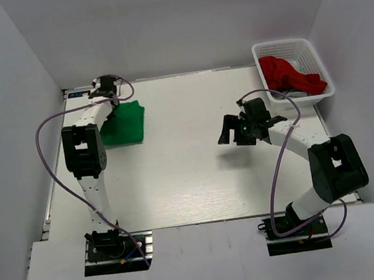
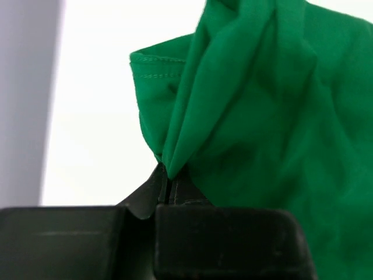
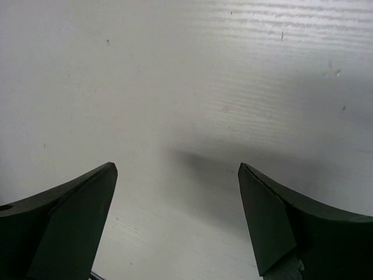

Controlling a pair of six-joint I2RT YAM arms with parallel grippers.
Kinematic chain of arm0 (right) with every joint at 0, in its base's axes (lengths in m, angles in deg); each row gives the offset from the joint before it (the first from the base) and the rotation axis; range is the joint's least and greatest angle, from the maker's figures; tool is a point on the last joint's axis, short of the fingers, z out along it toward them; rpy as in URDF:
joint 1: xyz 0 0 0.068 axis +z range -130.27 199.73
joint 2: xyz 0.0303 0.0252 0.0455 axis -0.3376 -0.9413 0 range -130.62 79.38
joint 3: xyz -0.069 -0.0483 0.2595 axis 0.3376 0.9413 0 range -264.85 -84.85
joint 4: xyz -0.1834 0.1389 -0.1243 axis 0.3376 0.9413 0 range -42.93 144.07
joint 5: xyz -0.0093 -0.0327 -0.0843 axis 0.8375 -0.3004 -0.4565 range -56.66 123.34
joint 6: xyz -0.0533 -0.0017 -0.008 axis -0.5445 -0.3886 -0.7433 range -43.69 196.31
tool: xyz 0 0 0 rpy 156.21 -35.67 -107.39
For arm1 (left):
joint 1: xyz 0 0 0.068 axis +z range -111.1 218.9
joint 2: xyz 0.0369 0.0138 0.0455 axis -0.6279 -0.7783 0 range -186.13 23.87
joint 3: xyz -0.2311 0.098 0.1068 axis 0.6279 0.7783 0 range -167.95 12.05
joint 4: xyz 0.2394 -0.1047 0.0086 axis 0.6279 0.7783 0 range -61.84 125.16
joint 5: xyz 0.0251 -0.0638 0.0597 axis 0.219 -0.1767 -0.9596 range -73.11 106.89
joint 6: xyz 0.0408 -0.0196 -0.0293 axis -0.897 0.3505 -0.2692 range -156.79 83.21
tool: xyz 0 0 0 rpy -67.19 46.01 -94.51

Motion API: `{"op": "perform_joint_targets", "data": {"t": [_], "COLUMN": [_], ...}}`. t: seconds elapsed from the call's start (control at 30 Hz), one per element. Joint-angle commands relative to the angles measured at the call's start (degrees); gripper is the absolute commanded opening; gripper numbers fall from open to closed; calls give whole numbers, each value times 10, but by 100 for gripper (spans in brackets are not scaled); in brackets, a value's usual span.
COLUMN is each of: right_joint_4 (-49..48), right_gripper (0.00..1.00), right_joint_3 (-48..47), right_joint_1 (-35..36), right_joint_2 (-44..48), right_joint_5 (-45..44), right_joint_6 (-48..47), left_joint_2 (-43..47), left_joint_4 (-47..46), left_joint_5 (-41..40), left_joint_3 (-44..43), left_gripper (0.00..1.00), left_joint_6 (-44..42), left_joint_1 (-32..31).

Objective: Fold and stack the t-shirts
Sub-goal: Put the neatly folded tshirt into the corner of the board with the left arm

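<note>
Step in hand, as I read it: moving the folded green shirt (image 2: pixel 262 116) to the far left corner of the table. My left gripper (image 2: pixel 168 189) was clamped tight on a bunched pleat of it, pinched close to a stitched hem, with the cloth fanning out from the jaws. From the top view the shirt sat at the far left of the table (image 1: pixel 192 180) as a rough squarish folded bundle, partly under my left arm, the grip at its far edge; I couldn't tell if that edge was lifted off the surface. My right gripper (image 3: pixel 178 175) had its jaws spread wide with nothing between them, hovering over bare table right of centre, well apart from the green shirt. The red shirt (image 1: pixel 288 74) lay crumpled in the basket (image 1: pixel 283 43) at the far right corner, unfolded, with something greyish under it that I couldn't make out. Task looked early: one shirt folded, one untouched. The next move probably called for dragging the whole folded shirt into the far left corner and letting go; a one-point pinch risked the fabric bunching, but the free right hand could likely stay where it was
</note>
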State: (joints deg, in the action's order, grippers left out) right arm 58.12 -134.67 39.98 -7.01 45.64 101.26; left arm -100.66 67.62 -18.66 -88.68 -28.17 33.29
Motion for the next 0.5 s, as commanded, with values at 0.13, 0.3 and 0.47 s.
{"op": "perform_joint_targets", "data": {"t": [0.13,0.3,0.47], "right_joint_4": [-9,3,3], "right_gripper": [90,90,90], "right_joint_3": [-72,-104,-123], "right_joint_1": [-9,-14,-14], "right_joint_2": [-51,-89,-107], "right_joint_5": [-8,-18,-5], "right_joint_6": [-13,-15,-14], "left_joint_2": [-85,-163,-177], "left_joint_4": [-84,-79,-93], "left_joint_5": [-31,-15,10], "left_joint_3": [-124,-233,-249], "left_gripper": [0,0,0], "left_joint_6": [-130,-142,-148], "left_joint_1": [84,123,144]}}
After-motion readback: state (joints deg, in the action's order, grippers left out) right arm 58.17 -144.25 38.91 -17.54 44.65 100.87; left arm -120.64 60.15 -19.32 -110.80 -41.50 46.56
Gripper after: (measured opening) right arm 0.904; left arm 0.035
